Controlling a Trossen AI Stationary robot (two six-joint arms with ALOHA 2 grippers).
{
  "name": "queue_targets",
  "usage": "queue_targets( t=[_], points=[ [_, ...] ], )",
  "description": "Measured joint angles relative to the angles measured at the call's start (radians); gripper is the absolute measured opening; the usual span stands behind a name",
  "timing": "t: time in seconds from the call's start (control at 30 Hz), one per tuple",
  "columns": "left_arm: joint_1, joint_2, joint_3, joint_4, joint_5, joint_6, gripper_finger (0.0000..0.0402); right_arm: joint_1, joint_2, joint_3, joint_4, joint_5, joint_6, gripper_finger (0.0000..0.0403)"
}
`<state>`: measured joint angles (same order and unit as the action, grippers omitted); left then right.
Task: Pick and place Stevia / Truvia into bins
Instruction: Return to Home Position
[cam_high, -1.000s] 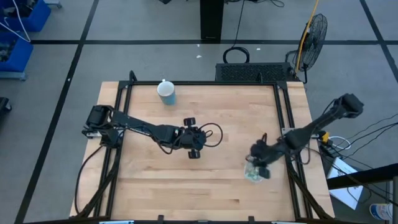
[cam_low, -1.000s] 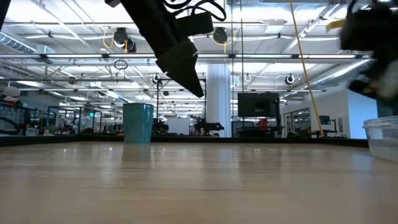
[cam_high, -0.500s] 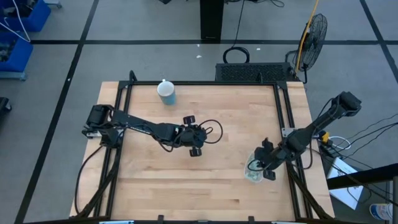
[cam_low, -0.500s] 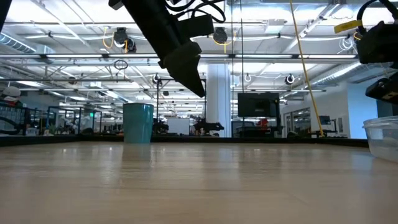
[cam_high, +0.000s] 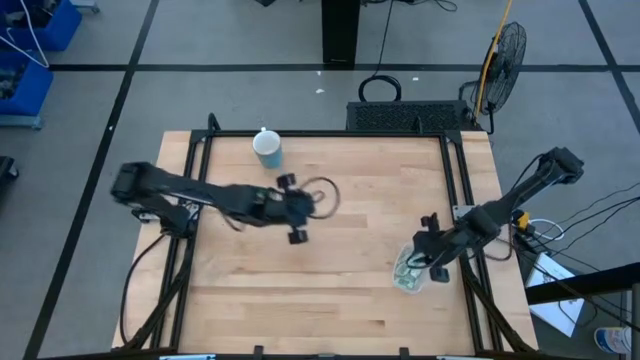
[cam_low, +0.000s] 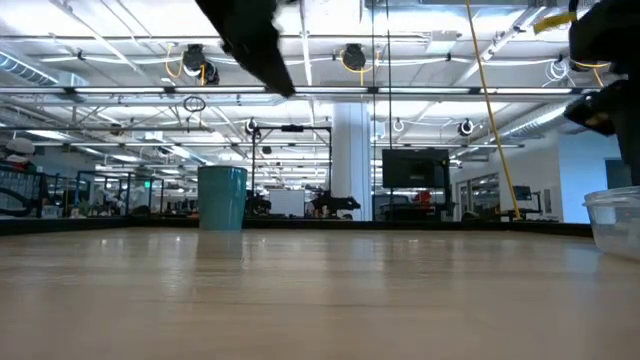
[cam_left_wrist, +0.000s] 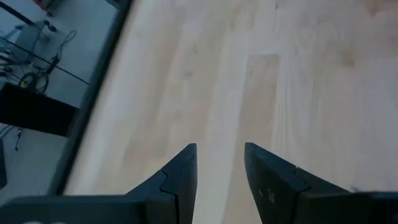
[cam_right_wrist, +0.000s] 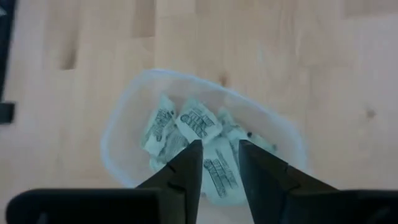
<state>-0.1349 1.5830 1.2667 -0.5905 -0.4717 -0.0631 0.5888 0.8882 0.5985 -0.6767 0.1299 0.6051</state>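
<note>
The clear cup (cam_right_wrist: 118, 134) stands near the table's right edge (cam_high: 407, 278), on its base (cam_low: 615, 222). Several pale green and white Stevia sachets (cam_right_wrist: 198, 122) lie heaped inside it. My right gripper (cam_right_wrist: 221, 146) hangs open just above the cup (cam_high: 427, 252), fingers pointing down at the sachets with nothing between them. My left gripper (cam_left_wrist: 221, 149) is open and holds nothing. It hovers over bare wood left of the table's middle (cam_high: 296, 210). No sachet shows loose on the table.
A light blue cup with a white top (cam_high: 268, 150) stands near the table's far edge (cam_low: 222, 197). Black frame rails (cam_high: 190, 190) run along the table's left and right sides. Bare wood lies between the two arms.
My left gripper has risen and drawn back toward the table's left edge, with the whole arm swinging back. My right gripper has stayed over the clear cup and lifted a little. The cup and sachets have kept still.
</note>
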Motion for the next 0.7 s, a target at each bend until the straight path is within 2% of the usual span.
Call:
queue_targets(
  t=[0.2,0.27,0.33,0.43,0.57,0.7],
  points=[
    [0.0,-0.278,0.002,-0.232,0.026,-0.056,0.0141,0.0,-0.173,0.031,-0.064,0.032,-0.216,0.0095],
    [0.0,-0.36,-0.002,-0.296,0.025,-0.109,0.0141,0.0,-0.222,0.031,-0.066,0.036,-0.214,0.0095],
    [0.003,-0.447,-0.012,-0.331,0.021,-0.148,0.0141,0.0,-0.268,0.031,-0.044,0.066,-0.216,0.0094],
    [0.013,-0.575,-0.046,-0.342,0.027,-0.183,0.0141,-0.001,-0.331,0.031,-0.006,0.124,-0.309,0.0091],
    [0.011,-0.749,-0.159,-0.315,0.054,-0.226,0.0141,0.0,-0.437,0.03,0.045,0.16,-0.424,0.0086],
    [0.002,-0.924,-0.383,-0.178,0.061,-0.261,0.0141,0.0,-0.55,0.026,0.079,0.126,-0.442,0.0079]
  ],
)
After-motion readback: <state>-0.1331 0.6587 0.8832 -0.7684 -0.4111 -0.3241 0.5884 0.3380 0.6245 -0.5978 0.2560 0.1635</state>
